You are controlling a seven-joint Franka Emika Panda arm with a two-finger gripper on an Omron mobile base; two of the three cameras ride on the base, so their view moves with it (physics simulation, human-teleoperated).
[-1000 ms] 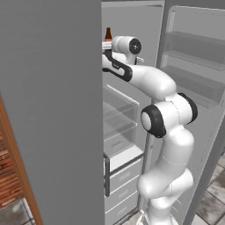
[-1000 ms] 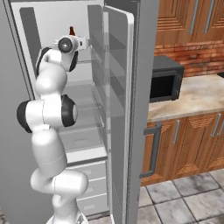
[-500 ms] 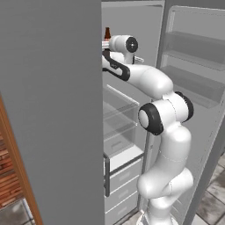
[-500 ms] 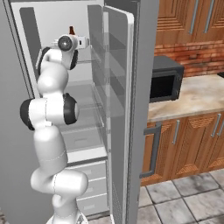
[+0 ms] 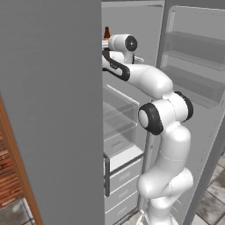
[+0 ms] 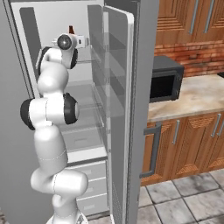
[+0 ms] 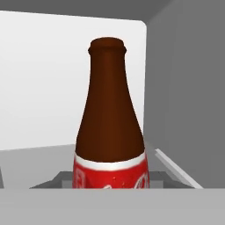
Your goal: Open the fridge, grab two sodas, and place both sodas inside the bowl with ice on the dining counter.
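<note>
In the left base view, the arm reached into the open fridge (image 5: 132, 145) at top-shelf height, bottle (image 5: 106, 33) neck showing just behind the wrist; right base view showed the same, bottle (image 6: 71, 29) top above the hand; hand view had the bottle (image 7: 110, 132) upright, dead ahead and close; claw was closed on it.

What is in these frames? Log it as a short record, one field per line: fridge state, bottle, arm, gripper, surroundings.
fridge: fridge open, white interior and drawers showing
bottle: dark-brown cola bottle with red label, upright on an upper shelf, close ahead of the hand camera; its top shows past the wrist
arm: reaching up into the upper fridge compartment
gripper: fingers visible on both sides of the bottle, closed on it
surroundings: black microwave on the beige wall counter, wooden cabinets around it
</note>
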